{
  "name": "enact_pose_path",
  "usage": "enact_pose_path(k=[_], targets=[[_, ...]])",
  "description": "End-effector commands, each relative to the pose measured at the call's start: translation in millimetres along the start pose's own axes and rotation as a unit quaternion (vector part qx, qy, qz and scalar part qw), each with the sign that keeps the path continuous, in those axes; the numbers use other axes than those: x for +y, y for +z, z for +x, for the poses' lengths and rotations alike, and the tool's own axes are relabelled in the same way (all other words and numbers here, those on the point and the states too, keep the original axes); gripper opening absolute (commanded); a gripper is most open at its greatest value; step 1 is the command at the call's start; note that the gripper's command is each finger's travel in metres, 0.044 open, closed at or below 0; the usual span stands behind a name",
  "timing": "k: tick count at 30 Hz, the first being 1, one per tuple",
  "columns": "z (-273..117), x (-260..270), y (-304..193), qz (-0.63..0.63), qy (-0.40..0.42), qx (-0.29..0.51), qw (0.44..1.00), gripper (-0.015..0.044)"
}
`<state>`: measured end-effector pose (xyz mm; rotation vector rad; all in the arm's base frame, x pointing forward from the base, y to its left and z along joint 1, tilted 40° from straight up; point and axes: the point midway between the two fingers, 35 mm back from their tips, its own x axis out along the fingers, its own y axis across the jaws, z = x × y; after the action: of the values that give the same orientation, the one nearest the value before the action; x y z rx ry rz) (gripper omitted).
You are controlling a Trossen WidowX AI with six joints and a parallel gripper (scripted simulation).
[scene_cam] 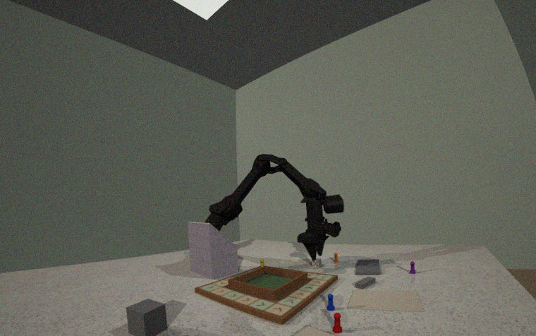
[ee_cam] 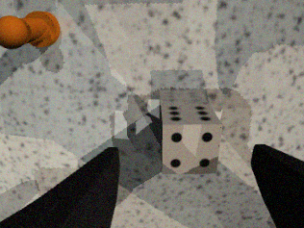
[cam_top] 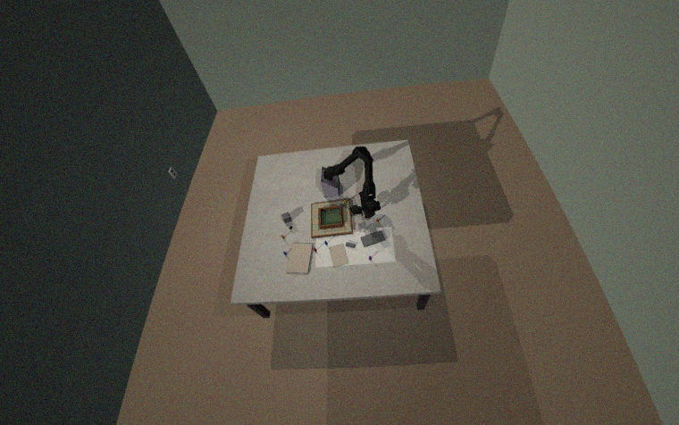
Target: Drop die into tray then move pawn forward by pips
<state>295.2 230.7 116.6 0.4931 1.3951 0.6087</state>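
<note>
The white die (scene_cam: 316, 263) (ee_cam: 190, 148) stands on the table beside the board. In the wrist view a four-pip face is turned to the camera, with a six-pip face beyond it. My gripper (scene_cam: 317, 256) (ee_cam: 187, 156) points down just over the die, fingers apart and empty; the die shows between the fingertips, nearer the right one. The board (cam_top: 314, 222) (scene_cam: 238, 299) has a ring of arrowed squares around the brown-walled tray (cam_top: 331, 216) (scene_cam: 270, 280), whose green floor is bare. A yellow pawn (cam_top: 345, 202) (scene_cam: 262, 262) is at the board's back edge.
An orange pawn (scene_cam: 336, 258) (ee_cam: 36, 29) stands near the die. A grey tray (cam_top: 373, 237) (scene_cam: 367, 267), a small grey block (cam_top: 350, 245) (scene_cam: 364, 282), and purple (scene_cam: 412, 267), blue (scene_cam: 330, 302) and red (scene_cam: 336, 323) pawns stand farther off. A dark cube (cam_top: 286, 217) (scene_cam: 146, 318) is left of the board.
</note>
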Motion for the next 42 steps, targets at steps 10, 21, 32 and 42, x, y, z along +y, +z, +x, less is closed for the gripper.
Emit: enact_pose_path(k=[10,21,32,42], targets=[[21.6,-2.1,-1.1,0.003,-0.003,0.000,1.000,0.0275],[21.9,-2.1,-1.1,0.003,-0.003,0.000,1.000,0.0091],[-1.6,-1.6,-0.4,0.009,-0.003,0.005,1.000,0.0000],[-74.1,-0.7,-2.2,0.007,-0.005,0.004,1.000,0.0000]])
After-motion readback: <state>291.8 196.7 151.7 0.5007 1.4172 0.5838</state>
